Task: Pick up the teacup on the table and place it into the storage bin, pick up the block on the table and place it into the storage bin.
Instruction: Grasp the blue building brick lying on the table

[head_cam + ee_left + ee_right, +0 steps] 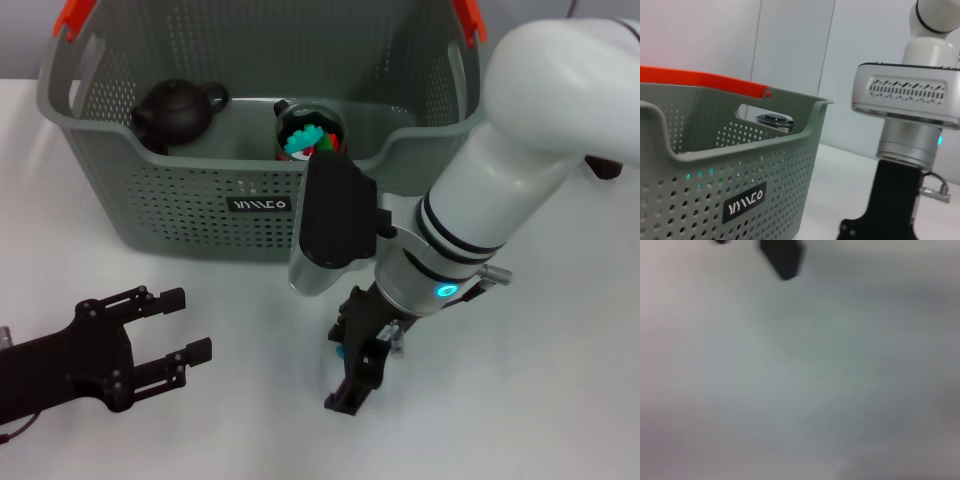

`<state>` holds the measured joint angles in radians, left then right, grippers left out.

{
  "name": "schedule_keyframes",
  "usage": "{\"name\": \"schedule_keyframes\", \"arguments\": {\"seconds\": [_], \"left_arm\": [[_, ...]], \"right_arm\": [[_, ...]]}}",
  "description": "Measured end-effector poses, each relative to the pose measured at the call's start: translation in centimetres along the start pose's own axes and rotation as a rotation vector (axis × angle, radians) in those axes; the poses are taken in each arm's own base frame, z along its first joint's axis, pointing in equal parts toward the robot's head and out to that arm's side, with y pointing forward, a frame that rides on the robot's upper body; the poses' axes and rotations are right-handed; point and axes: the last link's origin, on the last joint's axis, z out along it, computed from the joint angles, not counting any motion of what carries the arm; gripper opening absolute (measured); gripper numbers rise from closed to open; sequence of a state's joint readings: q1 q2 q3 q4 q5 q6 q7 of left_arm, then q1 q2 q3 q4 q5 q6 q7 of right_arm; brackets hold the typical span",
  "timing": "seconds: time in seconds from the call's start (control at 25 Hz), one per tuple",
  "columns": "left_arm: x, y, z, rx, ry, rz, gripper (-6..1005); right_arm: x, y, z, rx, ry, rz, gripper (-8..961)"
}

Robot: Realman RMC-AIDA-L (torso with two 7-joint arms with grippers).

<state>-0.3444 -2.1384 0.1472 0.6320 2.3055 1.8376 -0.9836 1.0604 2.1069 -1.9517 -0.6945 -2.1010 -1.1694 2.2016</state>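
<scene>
Right gripper (362, 372) points down at the table (520, 400) in front of the storage bin (110, 150); I see a small blue bit between its fingers, maybe the block, but the fingers are open. Left gripper (190, 325) rests spread open, well apart. A dark teapot (175, 110) and a cup of colourful pieces (310, 130) sit inside the bin.

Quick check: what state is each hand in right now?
Left hand: open, holding nothing, low over the table.
Right hand: down at the table in front of the storage bin; open.
</scene>
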Motion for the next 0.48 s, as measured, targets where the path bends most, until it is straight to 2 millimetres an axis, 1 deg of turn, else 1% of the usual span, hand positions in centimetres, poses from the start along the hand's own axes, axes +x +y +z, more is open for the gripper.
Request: {"name": "schedule_keyframes", "arguments": {"seconds": [0.2, 0.32, 0.48], "left_arm": [[-0.1, 0.1, -0.1, 0.002, -0.001, -0.003, 690], [-0.1, 0.1, -0.1, 0.003, -0.001, -0.004, 690], [-0.1, 0.0, -0.2, 0.009, 0.003, -0.006, 690]], "right_arm": [[-0.1, -0.2, -1.0, 0.002, -0.017, 0.002, 896], [0.1, -0.4, -1.1, 0.022, 0.003, -0.012, 896], [-0.1, -0.2, -1.3, 0.019, 0.01, -0.029, 897]]}}
